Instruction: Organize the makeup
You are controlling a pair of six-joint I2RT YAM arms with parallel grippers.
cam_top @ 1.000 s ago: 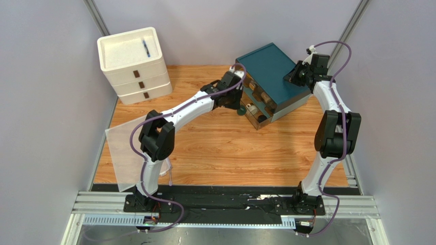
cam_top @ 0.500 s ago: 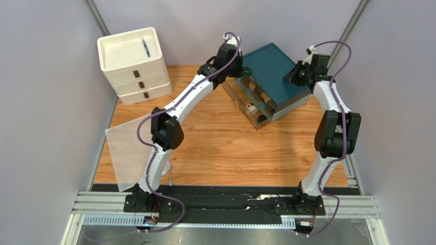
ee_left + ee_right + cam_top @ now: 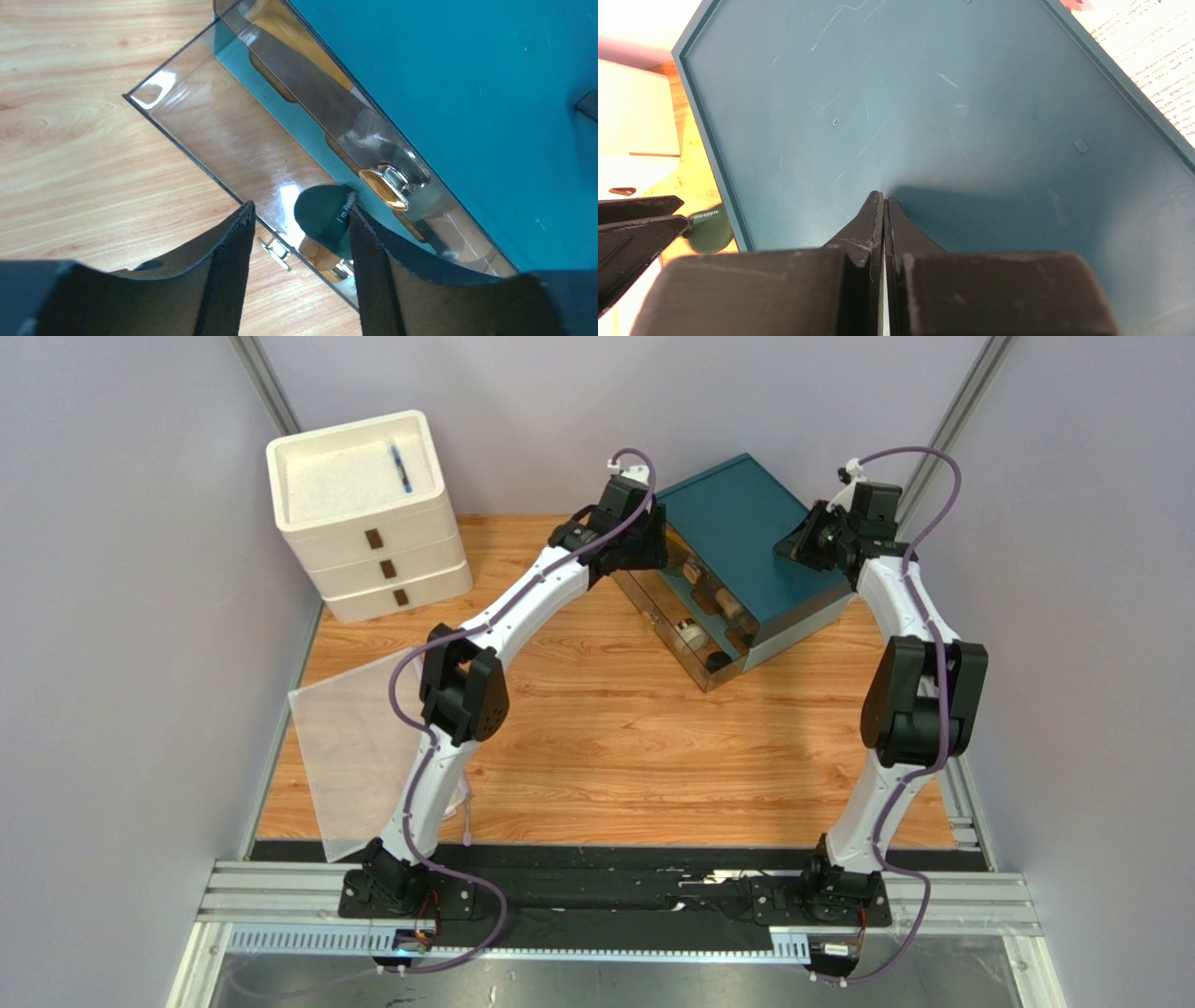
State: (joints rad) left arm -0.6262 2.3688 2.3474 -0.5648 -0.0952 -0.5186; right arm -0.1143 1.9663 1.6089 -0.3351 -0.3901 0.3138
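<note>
The step in hand is judged to be the setting of a green compact (image 3: 324, 213) into the clear drawer (image 3: 210, 119) of the organiser box. The left claw (image 3: 298, 210) is seen with its jaws well apart, wider than the compact, so nothing is gripped. The compact lies just ahead of the claw, between the fingertips and close against the finger on the lid side. Whether it is touched there cannot be told. It appears to rest inside the drawer near the front wall. The gold knob of the upper clear drawer is just beyond it, farther from the claw, under the edge of the teal lid (image 3: 456, 105). Bare tabletop (image 3: 84, 140) is seen on the claw's other side.

The right claw (image 3: 883, 199) is closed, its fingers pressed together with nothing between them, and its tips are set on the teal lid. The box is judged to be steadied in this way. From that claw the compact is seen off to the left, past the lid's edge.

Other makeup pieces (image 3: 725, 602) are seen in the drawer from above, so the sorting is judged to be well along.

For the next move, the left claw needs to be drawn straight back and upward with the jaws kept wide. In that way the compact is not dragged by the near finger and the drawer wall is not clipped. After that, another loose piece must be sought, or the drawer pushed shut.
</note>
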